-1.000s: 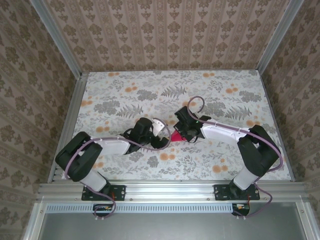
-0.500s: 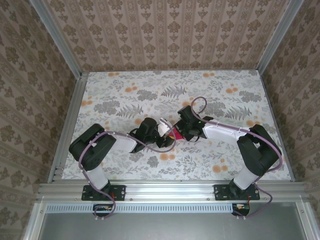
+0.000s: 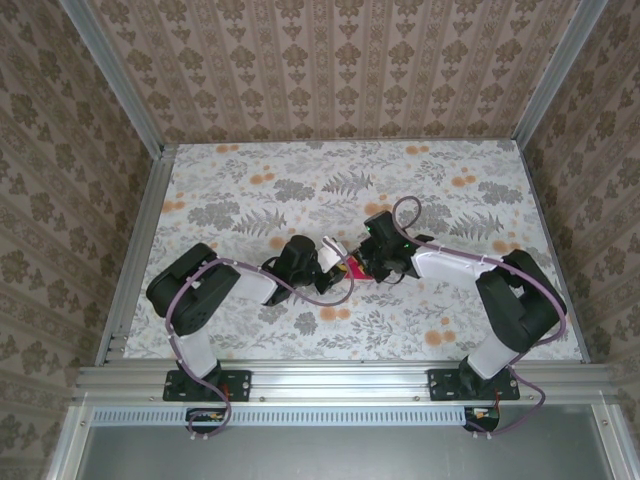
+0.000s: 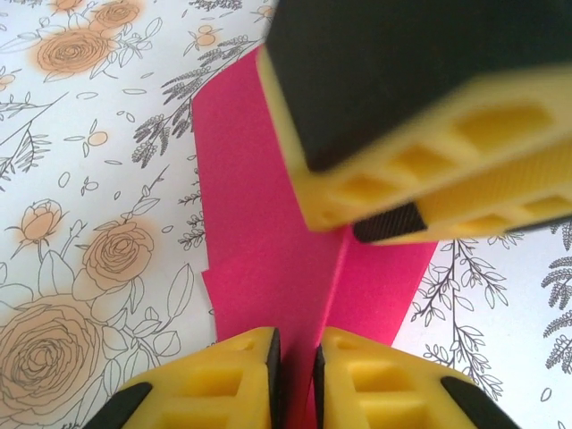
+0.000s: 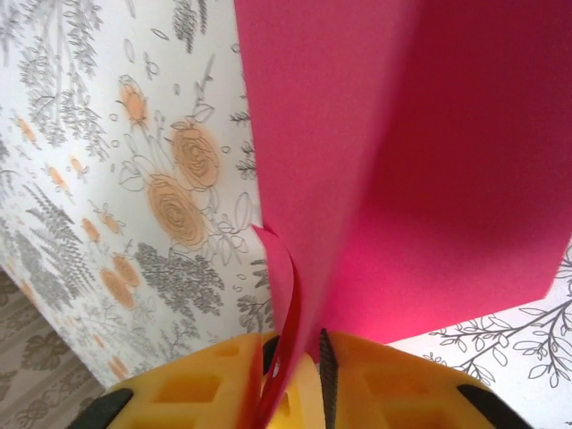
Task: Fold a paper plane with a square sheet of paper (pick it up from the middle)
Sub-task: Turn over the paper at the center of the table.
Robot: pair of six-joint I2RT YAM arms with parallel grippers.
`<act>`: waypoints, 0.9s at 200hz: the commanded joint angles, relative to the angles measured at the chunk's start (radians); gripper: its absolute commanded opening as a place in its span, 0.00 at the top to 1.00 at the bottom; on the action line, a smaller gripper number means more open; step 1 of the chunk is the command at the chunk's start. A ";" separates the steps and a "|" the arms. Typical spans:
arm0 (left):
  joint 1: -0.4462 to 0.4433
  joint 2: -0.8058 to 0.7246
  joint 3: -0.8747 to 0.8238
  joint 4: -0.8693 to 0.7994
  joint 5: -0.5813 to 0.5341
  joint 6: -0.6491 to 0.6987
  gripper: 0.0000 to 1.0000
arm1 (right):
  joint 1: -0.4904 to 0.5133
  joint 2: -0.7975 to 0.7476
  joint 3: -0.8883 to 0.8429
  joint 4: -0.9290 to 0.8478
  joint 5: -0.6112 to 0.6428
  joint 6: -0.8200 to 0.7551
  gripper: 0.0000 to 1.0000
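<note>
Well, both my arms meet over the middle of the floral tablecloth (image 3: pixel 300 180), a little toward the near edge, fingertips almost nose to nose. Between them is the pink paper sheet (image 4: pixel 268 241), no flat square now but folded along a crease, with a flap spreading out on each side above the printed flowers. My left gripper (image 4: pixel 295 366) has its yellow pads drawn close together on the raised crease at the near end of the paper, a sliver of pink pinched between them. My right gripper (image 5: pixel 295 357) faces it from the other side; its fingers (image 4: pixel 402 170) are around the paper's far end. From my right wrist, the paper's layers run down into the narrow slot between the pads — one edge curls loose there, and I cannot tell whether those pads are pinching or merely standing around the paper.
</note>
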 commanded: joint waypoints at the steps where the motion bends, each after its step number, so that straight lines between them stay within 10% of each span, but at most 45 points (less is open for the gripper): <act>1: -0.005 0.020 0.024 0.029 0.018 0.017 0.84 | -0.041 -0.045 -0.015 -0.002 -0.055 -0.026 0.69; 78: -0.006 0.020 0.036 -0.016 0.043 0.049 0.84 | -0.126 0.003 0.050 -0.083 -0.158 -0.126 0.53; 180: -0.007 0.032 0.093 -0.055 0.084 0.054 0.74 | -0.127 -0.020 0.046 -0.085 -0.174 -0.129 0.83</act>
